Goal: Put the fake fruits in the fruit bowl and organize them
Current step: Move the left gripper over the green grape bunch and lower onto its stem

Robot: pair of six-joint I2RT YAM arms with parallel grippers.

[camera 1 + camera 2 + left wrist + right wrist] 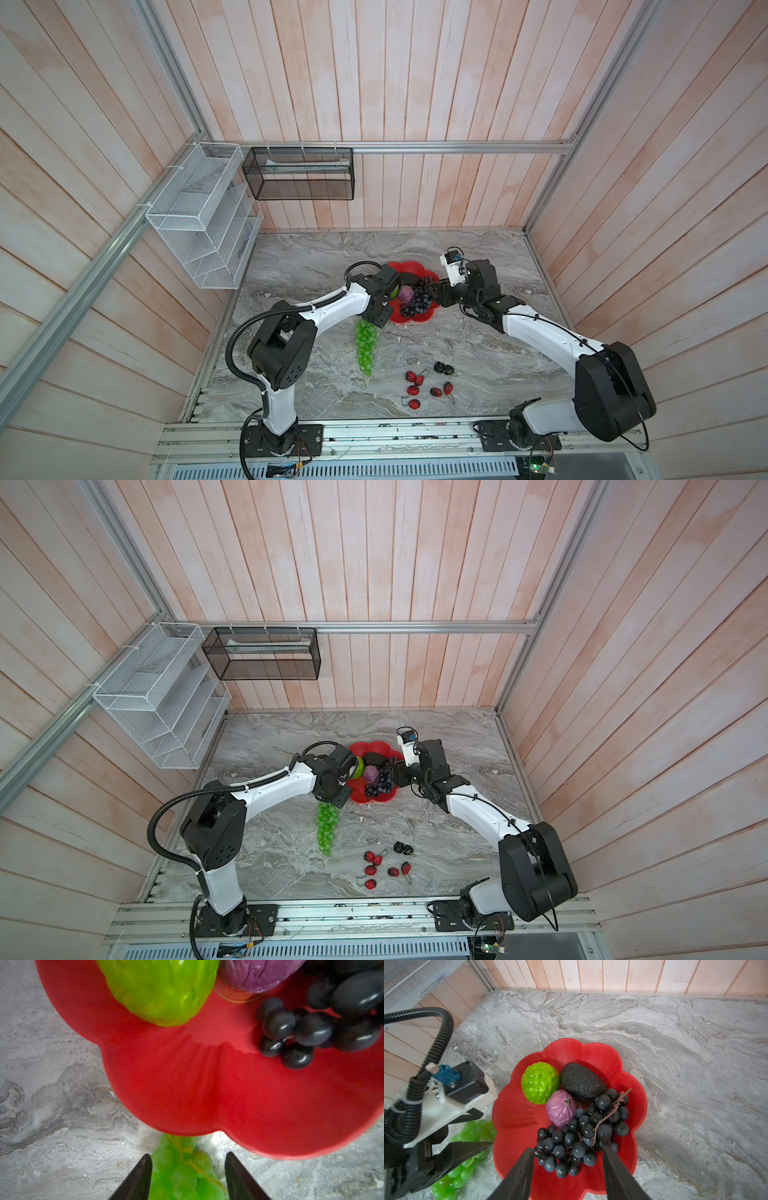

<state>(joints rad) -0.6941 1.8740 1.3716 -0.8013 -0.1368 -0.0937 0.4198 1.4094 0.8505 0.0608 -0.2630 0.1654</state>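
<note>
Green grapes (365, 347) look light and floppy; grab the stem end, between the open left jaws; right jaws open too.

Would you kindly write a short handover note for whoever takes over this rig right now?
Left pincer: jaws astride the green grapes, which lie on the table beside the bowl; grip unclear.
Right pincer: open, over the dark grapes in the bowl.
Done: bumpy green ball, avocado, purple ball and dark grapes are in the bowl.
To do: green grapes, red berries and black berries, all on the table.
</note>
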